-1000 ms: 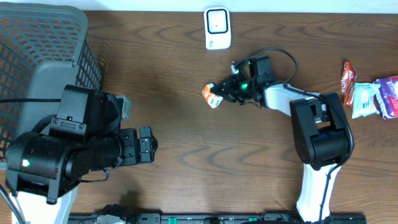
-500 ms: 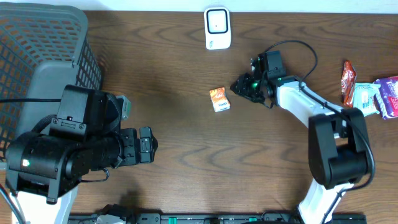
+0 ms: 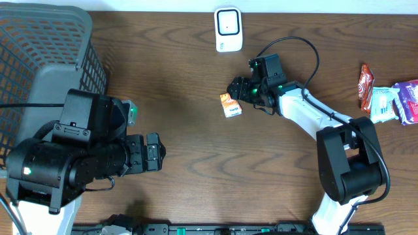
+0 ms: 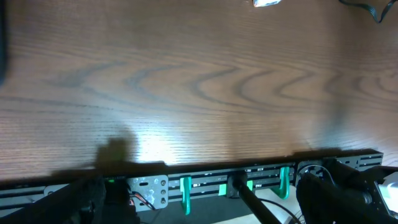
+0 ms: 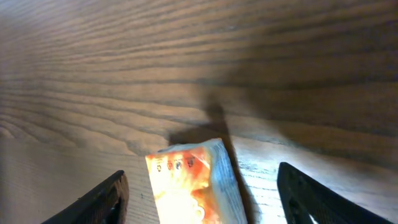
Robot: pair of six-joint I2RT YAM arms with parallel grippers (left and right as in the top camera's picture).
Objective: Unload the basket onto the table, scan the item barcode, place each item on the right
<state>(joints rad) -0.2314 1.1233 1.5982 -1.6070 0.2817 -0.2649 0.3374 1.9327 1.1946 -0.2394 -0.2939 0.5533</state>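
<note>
Orange packet (image 3: 229, 104) lying flat toward the tabletop's middle, near the scanner (image 3: 228, 29). Right gripper (image 3: 239, 89), spread wide and empty, straddles the packet without touching it. Left gripper (image 3: 154, 152), likewise spread wide and empty, sits well apart.

You are looking straight down on the table (image 3: 196, 170) from overhead. Your left wrist camera is facing low across bare wood toward the rail (image 4: 205, 186). Your right wrist camera is sitting close over the orange packet (image 5: 189, 186), also showing overhead.
</note>
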